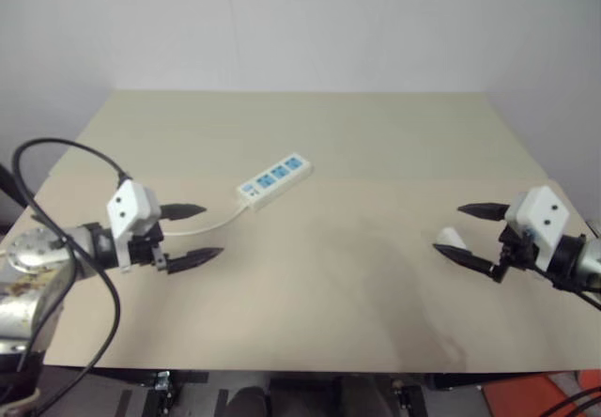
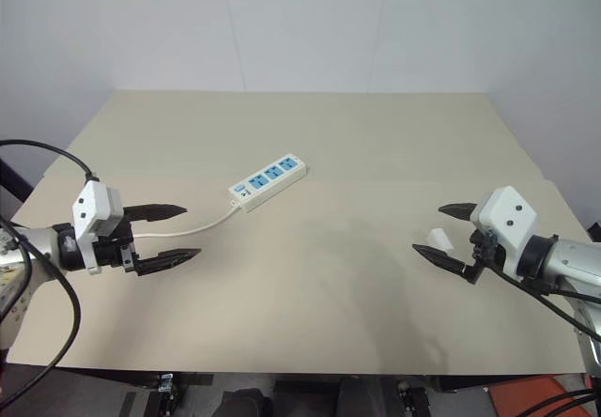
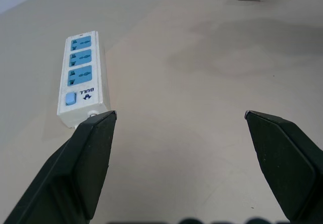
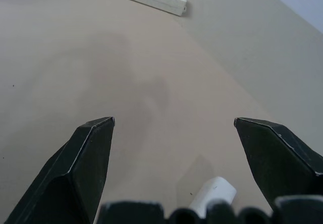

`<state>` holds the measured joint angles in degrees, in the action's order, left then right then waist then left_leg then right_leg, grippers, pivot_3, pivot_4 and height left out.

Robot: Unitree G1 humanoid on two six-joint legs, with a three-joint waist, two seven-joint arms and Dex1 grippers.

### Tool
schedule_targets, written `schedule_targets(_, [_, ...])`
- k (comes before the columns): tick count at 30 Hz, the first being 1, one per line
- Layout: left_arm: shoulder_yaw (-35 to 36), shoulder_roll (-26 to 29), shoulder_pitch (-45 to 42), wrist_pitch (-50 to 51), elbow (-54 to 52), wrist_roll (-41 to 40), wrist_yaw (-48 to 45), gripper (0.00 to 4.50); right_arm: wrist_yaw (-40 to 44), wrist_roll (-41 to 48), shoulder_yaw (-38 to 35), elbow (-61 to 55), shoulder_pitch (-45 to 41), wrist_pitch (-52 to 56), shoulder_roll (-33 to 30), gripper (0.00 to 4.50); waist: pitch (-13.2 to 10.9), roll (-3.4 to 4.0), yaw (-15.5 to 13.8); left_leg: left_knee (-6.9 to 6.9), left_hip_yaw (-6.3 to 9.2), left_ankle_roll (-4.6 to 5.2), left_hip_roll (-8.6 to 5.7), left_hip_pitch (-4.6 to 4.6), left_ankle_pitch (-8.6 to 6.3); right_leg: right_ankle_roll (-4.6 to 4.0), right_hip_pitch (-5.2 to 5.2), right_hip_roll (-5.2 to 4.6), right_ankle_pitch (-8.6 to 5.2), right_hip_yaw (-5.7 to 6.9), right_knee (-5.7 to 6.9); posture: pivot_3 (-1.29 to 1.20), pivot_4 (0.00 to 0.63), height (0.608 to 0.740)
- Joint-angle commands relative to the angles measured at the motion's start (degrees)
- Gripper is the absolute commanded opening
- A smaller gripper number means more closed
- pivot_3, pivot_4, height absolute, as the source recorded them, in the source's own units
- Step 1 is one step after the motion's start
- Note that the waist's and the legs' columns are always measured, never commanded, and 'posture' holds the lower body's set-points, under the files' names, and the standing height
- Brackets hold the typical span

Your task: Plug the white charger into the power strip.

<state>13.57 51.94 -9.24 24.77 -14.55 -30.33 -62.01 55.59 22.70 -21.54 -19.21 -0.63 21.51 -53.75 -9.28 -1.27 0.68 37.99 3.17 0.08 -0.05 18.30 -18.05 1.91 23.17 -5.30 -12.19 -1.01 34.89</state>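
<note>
Over the table, both grippers spread.

White strip with three blue socket faces, a pale blue switch and a white cord, ahead of the left gripper and its black fingers. Plain white charger on the table below the right gripper's black fingers. Beige table.

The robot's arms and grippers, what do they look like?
Each gripper, left and right, has two black pointed fingers with a white boxy camera module mounted above them. The wrists are black, the forearms silver metal, and black cables loop along the left arm.
</note>
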Motion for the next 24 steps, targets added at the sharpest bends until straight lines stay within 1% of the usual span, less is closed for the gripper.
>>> schedule_targets(1, [-0.7,0.0,-3.0,-1.2,1.0,0.4,-0.4,4.43,-0.6,0.8,-3.5,-3.2,1.0,0.4,-0.7,4.50,0.0,0.00,0.0,0.00,0.00,0.00,0.00,0.00,0.00,0.00,0.00,0.00,0.00,0.00,0.00,0.00,0.150,0.740])
schedule_targets(5, [-3.5,-1.0,-6.9,-3.0,4.9,2.5,-0.7,4.43,-1.1,1.2,-4.5,-5.6,3.2,1.1,-0.5,4.50,0.0,0.00,0.0,0.00,-0.01,0.00,-0.01,0.02,0.00,0.00,-0.06,0.00,0.00,0.01,0.03,0.00,0.150,0.740])
schedule_targets(8, [-4.8,-4.2,-11.5,-2.6,8.2,5.4,5.2,4.43,-1.0,3.3,-5.1,-7.9,3.2,2.6,-0.8,4.50,0.0,-0.01,0.0,0.01,-0.02,0.00,-0.01,0.03,0.00,0.00,-0.08,-0.01,0.00,0.00,0.05,0.00,0.150,0.740])
schedule_targets(12, [-6.7,-6.3,-15.8,-3.3,13.5,9.5,8.8,4.43,-0.8,6.5,-4.2,-9.7,0.1,4.6,-1.2,4.50,0.0,-0.01,0.4,0.05,0.00,-0.01,-0.01,0.04,0.00,-0.01,-0.08,0.02,0.02,-0.02,0.07,0.00,0.150,0.740])
schedule_targets(15, [-8.3,-7.8,-18.4,-2.8,16.4,11.5,10.6,4.43,-2.4,7.8,-2.1,-10.4,-3.0,7.1,-1.0,4.50,0.0,-0.01,0.4,0.05,0.00,-0.01,-0.01,0.01,0.01,0.00,-0.07,0.03,0.02,-0.04,0.07,0.00,0.150,0.740])
schedule_targets(20, [-10.9,-11.9,-23.9,-3.8,23.6,15.7,14.7,4.43,-4.2,7.9,1.4,-10.4,-8.4,9.0,-0.9,4.50,0.0,-0.02,-0.1,0.15,0.08,-0.02,-0.02,-0.02,0.01,0.01,-0.03,0.02,0.05,0.05,0.05,0.00,0.150,0.740])
schedule_targets(24, [-12.5,-16.2,-29.6,-6.2,32.7,17.5,15.5,4.43,-3.9,8.1,2.3,-10.4,-9.8,8.5,-0.8,4.50,0.0,-0.03,-0.5,0.24,0.11,-0.01,-0.04,0.09,0.01,0.05,0.01,-0.01,0.07,0.12,0.01,0.00,0.150,0.740])
